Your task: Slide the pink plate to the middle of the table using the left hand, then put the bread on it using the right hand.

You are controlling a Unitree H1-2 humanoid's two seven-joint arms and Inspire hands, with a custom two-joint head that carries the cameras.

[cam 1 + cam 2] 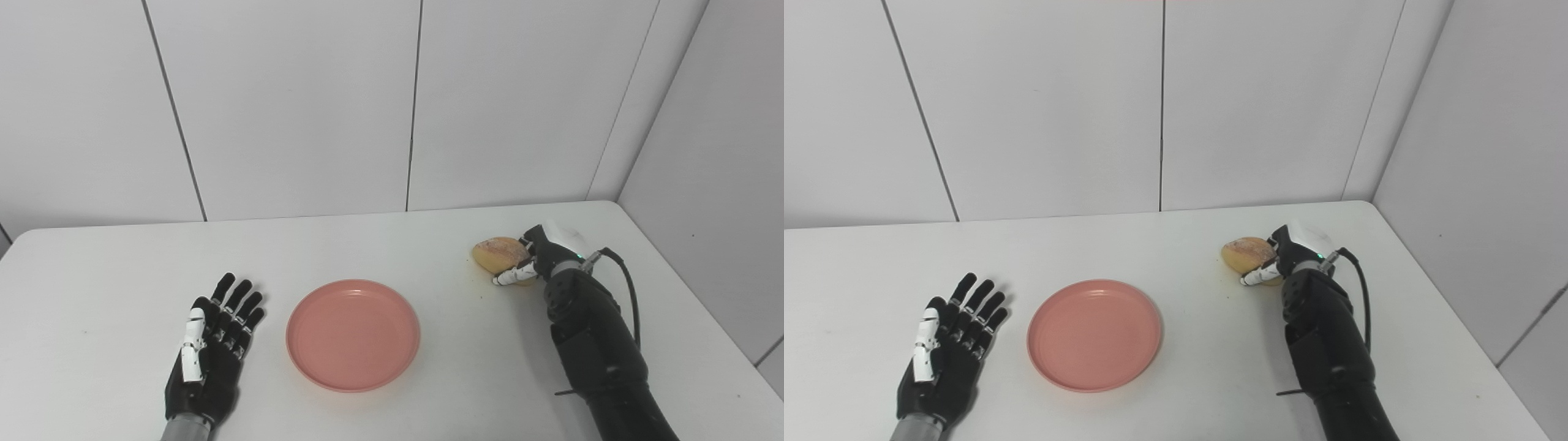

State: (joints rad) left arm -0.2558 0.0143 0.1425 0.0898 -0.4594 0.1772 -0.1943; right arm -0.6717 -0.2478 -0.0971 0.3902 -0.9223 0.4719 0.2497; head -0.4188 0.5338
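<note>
White worktop [392,245], white panel walls [294,104] behind and to the right.

Left eye view: one pink plate [353,334] near the worktop's middle, nothing on it. One bread [497,253] well to its right, further back. Left hand [211,346] lies flat just beside the plate's left rim, not touching, fingers [242,300] spread, holding nothing. Right hand [539,257] wraps the bread, fingers closed on it.

Right eye view: same count, one plate, one bread, two hands. Bread looks to be on the worktop; contact hard to tell.
</note>
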